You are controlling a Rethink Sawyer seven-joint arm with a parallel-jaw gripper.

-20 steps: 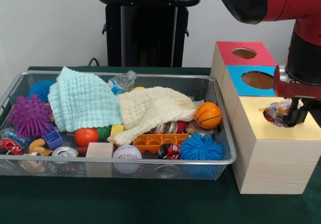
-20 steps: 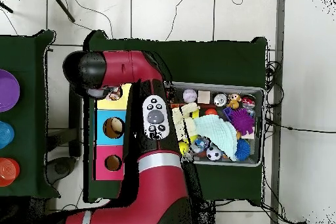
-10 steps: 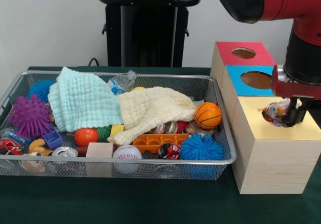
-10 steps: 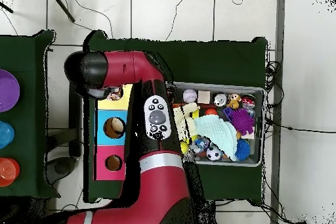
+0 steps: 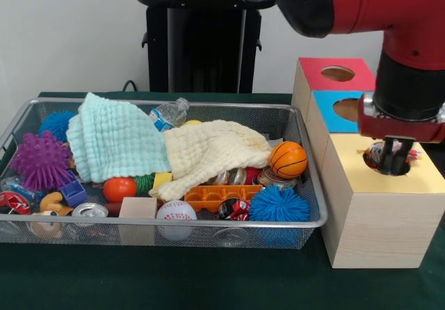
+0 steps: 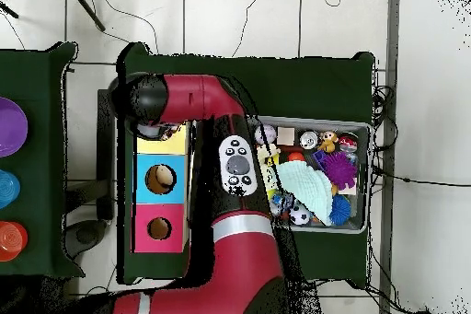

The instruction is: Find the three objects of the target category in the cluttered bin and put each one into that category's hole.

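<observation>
Crumpled wrapper at yellow hole

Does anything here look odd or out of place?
Yes: a crumpled, shiny object sits in the yellow box's hole under the gripper, partly above the rim instead of dropped through. The bin is just cluttered.

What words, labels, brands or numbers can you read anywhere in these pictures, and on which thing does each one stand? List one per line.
No text can be read in either view.
Water bottle in the bin: blue label, print too small to read.
Crushed cans near the bin's front: red and black markings, too blurred to read.
Crumpled wrapper at the yellow box's hole: printed colours only, no legible word.
Arm's button pad: buttons, no readable marks.
</observation>
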